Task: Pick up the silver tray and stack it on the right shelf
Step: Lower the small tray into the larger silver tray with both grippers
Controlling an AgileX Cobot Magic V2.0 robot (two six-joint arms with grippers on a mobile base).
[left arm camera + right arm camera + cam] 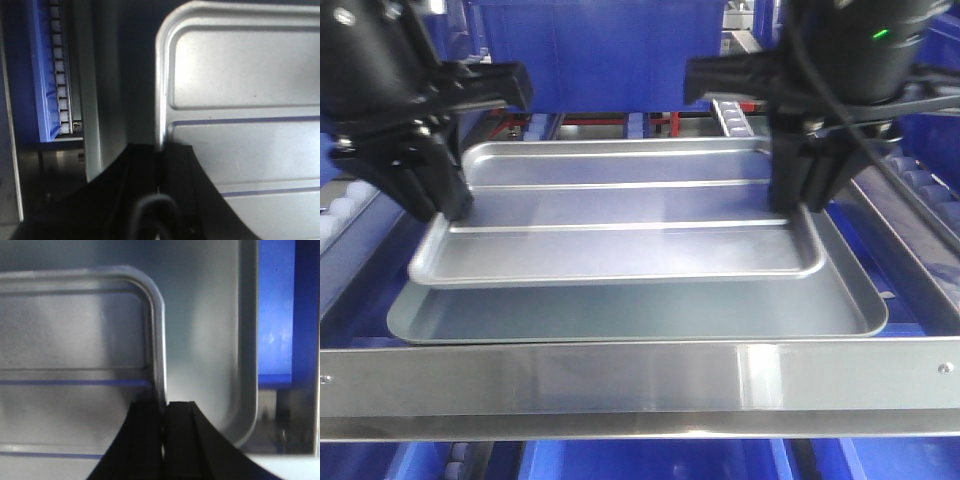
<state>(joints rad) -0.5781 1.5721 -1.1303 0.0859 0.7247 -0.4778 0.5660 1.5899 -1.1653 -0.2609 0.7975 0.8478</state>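
I saw the silver tray [620, 215] sitting over the larger grey tray [640, 315] on the shelf straight ahead, behind its front bar. My left gripper [160, 172] pinched the tray's left rim. My right gripper [164, 415] was clamped on its right rim.

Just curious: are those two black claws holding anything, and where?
Yes: the silver tray. The left gripper pinches its left rim, the right gripper its right rim.
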